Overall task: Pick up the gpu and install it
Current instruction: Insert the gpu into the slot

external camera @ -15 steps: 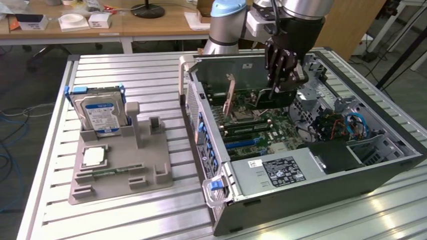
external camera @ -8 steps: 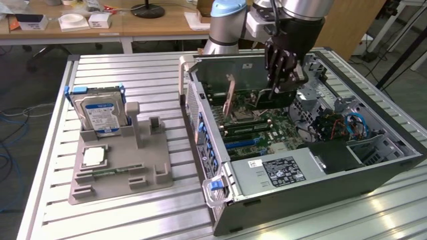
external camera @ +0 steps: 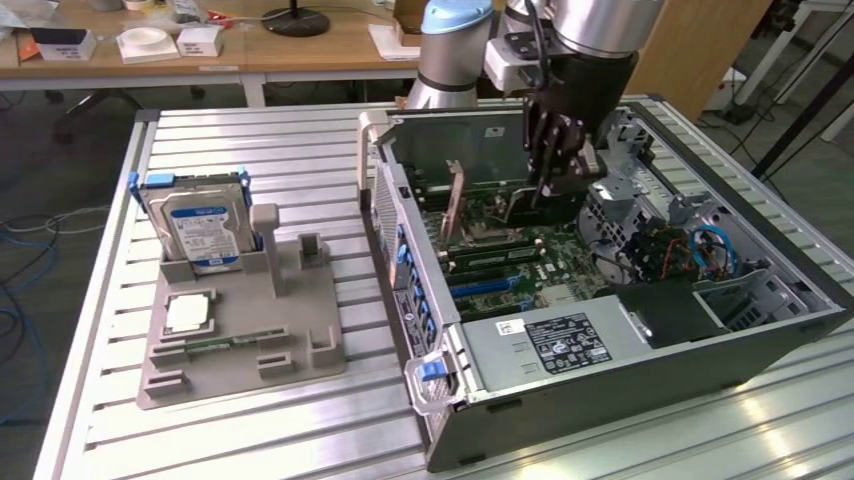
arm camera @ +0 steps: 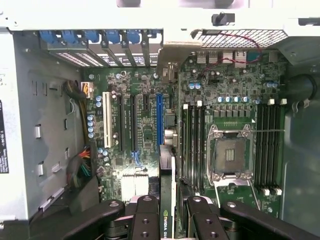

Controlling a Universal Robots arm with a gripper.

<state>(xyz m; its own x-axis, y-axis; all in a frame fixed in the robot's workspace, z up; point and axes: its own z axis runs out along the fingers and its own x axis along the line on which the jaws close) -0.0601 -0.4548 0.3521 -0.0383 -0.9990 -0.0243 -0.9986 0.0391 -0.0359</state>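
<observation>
In the exterior view the arm's black gripper [external camera: 550, 188] reaches down into the open grey metal computer case [external camera: 601, 420], low over the green motherboard [external camera: 527, 258]. What looks like the gpu [external camera: 458, 200], a thin flat black expansion card with a grey bracket end, stands on edge beneath it, though from here its outline is hard to separate from the parts around it. I judge this to be the install step: the card is lifted and inside the case but not yet seated. In the wrist view the gripper [arm camera: 167, 207] has its jaws drawn partway together and clamped on the gpu [arm camera: 164, 225], with black fingers [arm camera: 145, 217] on either face. The card is seen edge-on, just above and nearly in line with the long blue plastic slot [arm camera: 159, 120]. Seating it calls for the card's lower edge square over that slot, the bracket meeting the rear opening, and a straight, firm press
</observation>
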